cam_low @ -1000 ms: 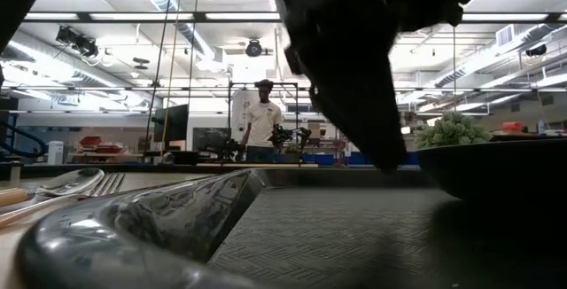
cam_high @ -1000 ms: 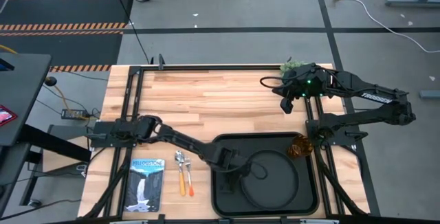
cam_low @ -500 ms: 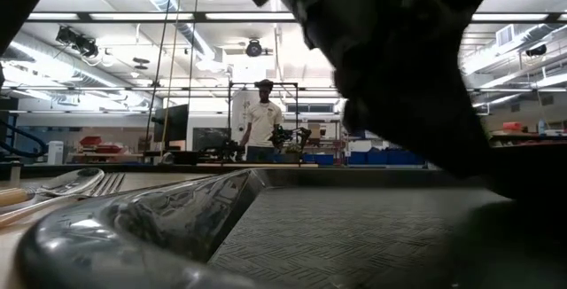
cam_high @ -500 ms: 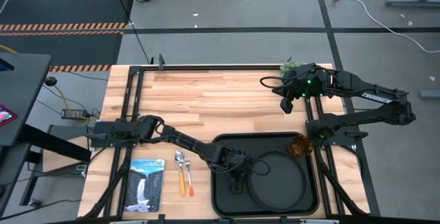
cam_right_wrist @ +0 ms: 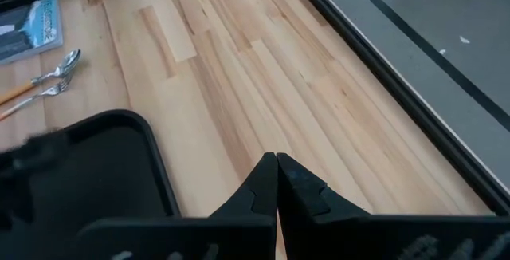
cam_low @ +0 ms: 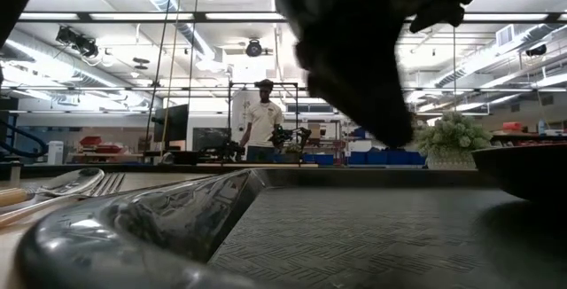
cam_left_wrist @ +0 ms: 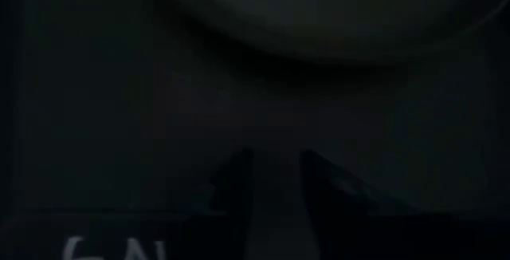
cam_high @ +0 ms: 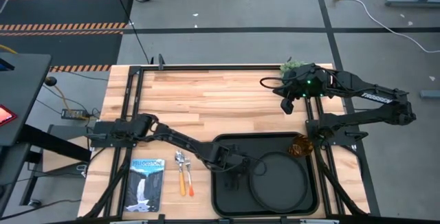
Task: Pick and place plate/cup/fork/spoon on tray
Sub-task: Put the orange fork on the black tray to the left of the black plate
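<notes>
So the plate sits inside the tray, and the left gripper hovers just beside its rim, fingers slightly parted, holding nothing. Right gripper waits near the far edge, fingers pressed together. Cup stands at the tray's corner; fork and spoon lie beside the tray.
</notes>
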### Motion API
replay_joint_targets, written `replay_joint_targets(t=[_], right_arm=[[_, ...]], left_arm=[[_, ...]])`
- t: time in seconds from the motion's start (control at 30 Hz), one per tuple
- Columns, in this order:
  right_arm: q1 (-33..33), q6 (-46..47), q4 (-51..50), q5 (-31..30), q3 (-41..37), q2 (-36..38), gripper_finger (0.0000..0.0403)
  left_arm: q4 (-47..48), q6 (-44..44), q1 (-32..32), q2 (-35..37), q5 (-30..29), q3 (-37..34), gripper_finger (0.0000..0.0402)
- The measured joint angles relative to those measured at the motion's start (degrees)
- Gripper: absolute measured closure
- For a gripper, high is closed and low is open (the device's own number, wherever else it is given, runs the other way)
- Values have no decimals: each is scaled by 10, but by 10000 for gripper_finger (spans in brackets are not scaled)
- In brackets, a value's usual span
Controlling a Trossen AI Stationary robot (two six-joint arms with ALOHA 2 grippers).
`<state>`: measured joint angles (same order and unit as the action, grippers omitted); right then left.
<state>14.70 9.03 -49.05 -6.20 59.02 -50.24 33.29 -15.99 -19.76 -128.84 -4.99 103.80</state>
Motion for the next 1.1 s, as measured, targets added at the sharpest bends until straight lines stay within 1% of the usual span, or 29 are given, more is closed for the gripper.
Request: replay_joint_targets(t=[0.2, 0.33, 0.47, 0.53, 0.63, 0.73, 0.83, 0.9, 1.0, 1.1], right_arm=[[-2, 12, 2, 0, 0, 0, 398], [-18, 13, 10, -5, 0, 0, 398], [-51, 15, 26, -27, 0, 0, 398], [-74, 21, 60, -39, -6, 0, 398], [-114, 22, 125, -45, -33, 0, 398], [-149, 10, 181, -46, -60, 0, 398], [-181, 0, 201, -49, -75, 4, 398], [-209, -9, 214, -61, -83, 14, 398], [-261, -14, 249, -104, -111, 32, 398], [-307, -20, 290, -124, -142, 45, 398]], left_arm=[[126, -103, -37, 36, -90, 0, 305], [219, -197, -52, 46, -113, 0, 313], [304, -281, -66, 52, -141, 0, 320], [344, -321, -74, 52, -156, -1, 322], [377, -373, -86, 52, -174, -1, 324], [408, -413, -98, 51, -177, -1, 324], [431, -454, -113, 51, -179, -1, 324], [432, -482, -123, 51, -186, -1, 324], [421, -523, -141, 51, -231, -1, 325], [423, -555, -154, 51, -267, -1, 333]])
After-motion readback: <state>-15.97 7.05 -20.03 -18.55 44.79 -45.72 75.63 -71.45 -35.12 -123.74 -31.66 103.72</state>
